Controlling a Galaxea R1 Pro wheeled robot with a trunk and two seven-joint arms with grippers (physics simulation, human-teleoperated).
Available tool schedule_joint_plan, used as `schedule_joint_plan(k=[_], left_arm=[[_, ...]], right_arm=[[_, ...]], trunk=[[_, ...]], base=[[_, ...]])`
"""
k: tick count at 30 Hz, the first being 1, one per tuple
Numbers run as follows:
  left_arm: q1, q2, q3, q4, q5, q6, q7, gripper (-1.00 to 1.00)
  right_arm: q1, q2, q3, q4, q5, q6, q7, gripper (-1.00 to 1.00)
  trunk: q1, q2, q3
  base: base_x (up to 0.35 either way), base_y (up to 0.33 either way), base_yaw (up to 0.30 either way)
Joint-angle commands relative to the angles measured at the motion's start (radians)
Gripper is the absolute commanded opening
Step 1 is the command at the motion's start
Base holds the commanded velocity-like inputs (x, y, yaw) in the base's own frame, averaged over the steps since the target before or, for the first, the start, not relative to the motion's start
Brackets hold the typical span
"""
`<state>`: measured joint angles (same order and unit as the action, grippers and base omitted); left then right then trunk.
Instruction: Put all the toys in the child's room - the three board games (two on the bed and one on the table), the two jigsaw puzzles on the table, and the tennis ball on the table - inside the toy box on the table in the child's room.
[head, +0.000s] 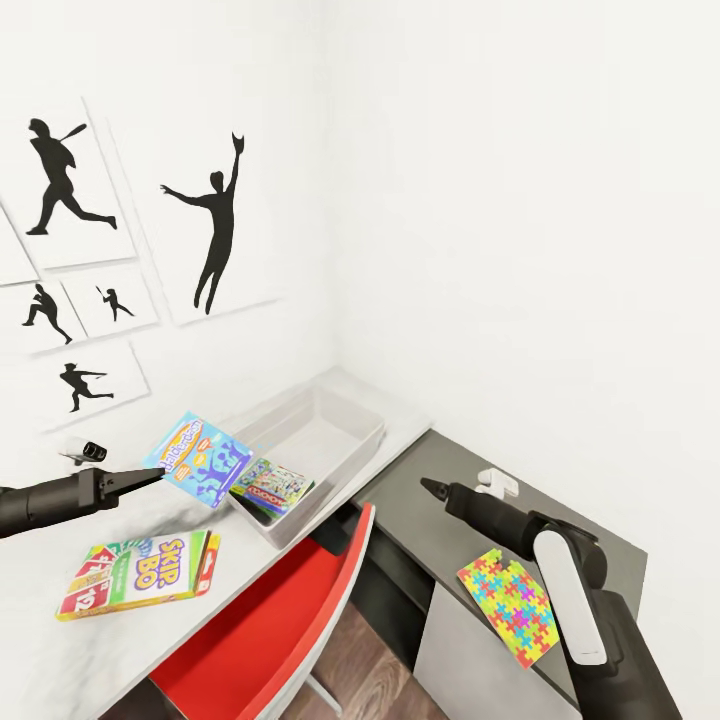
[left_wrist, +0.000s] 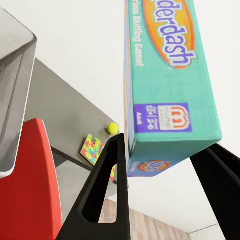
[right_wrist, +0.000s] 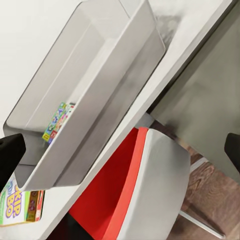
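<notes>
The left claw (head: 150, 474) grips a blue game box (head: 198, 460) by its near edge and holds it tilted in the air over the near end of the grey bin (head: 330, 440). In the left wrist view the two black fingers (left_wrist: 107, 190) pinch the box's (left_wrist: 170, 85) bottom edge. A colourful flat box (head: 272, 486) already lies inside the bin at that end. The Skip-Bo box (head: 140, 574) lies flat on the pale tabletop (head: 60, 660), near the bin's front. On the lower dark section (head: 470, 480), one mosaic puzzle (head: 510, 600) lies flat beside the right arm. The tennis ball (left_wrist: 112, 128) sits near the puzzle (left_wrist: 92, 149). The right claw (head: 432, 487) hovers above the dark section, holding nothing; I cannot tell how wide it stands. A red chair (head: 270, 640) stands tucked against the tabletop.
</notes>
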<state>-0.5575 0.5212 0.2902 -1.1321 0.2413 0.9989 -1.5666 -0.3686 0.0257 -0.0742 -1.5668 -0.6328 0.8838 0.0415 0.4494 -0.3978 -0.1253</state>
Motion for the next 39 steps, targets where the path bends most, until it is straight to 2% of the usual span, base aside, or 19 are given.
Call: schedule_joint_plan(k=[1,8,26,33,39], left_arm=[[-0.001,0.0,0.0,0.0,0.0,0.01,-0.004,-1.0],[-0.001,0.0,0.0,0.0,0.0,0.01,-0.004,-1.0],[-0.001,0.0,0.0,0.0,0.0,0.01,-0.004,-1.0],[-0.001,0.0,0.0,0.0,0.0,0.01,-0.004,-1.0],[-0.001,0.0,0.0,0.0,0.0,0.01,-0.004,-1.0]], right_arm=[[-0.001,0.001,-0.003,-0.001,0.002,0.006,0.004,1.0],[-0.001,0.002,-0.001,-0.001,0.002,0.006,0.004,1.0],[-0.001,0.0,-0.001,0.001,0.002,0.006,0.003,1.0],[-0.001,-0.001,-0.001,0.001,0.002,0.006,0.004,1.0],[-0.001,-0.002,-0.001,0.001,0.002,0.006,0.004,1.0]], trunk=[[0.001,-0.002,-0.002],[0.001,-0.002,-0.002],[0.001,-0.002,-0.002],[0.001,-0.002,-0.002],[0.001,-0.002,-0.002]], base=[[0.0,0.0,0.0],[0.009,-0.006,0.075],[0.166,-0.084,0.278],[0.053,-0.036,0.28],[0.063,-0.001,0.076]])
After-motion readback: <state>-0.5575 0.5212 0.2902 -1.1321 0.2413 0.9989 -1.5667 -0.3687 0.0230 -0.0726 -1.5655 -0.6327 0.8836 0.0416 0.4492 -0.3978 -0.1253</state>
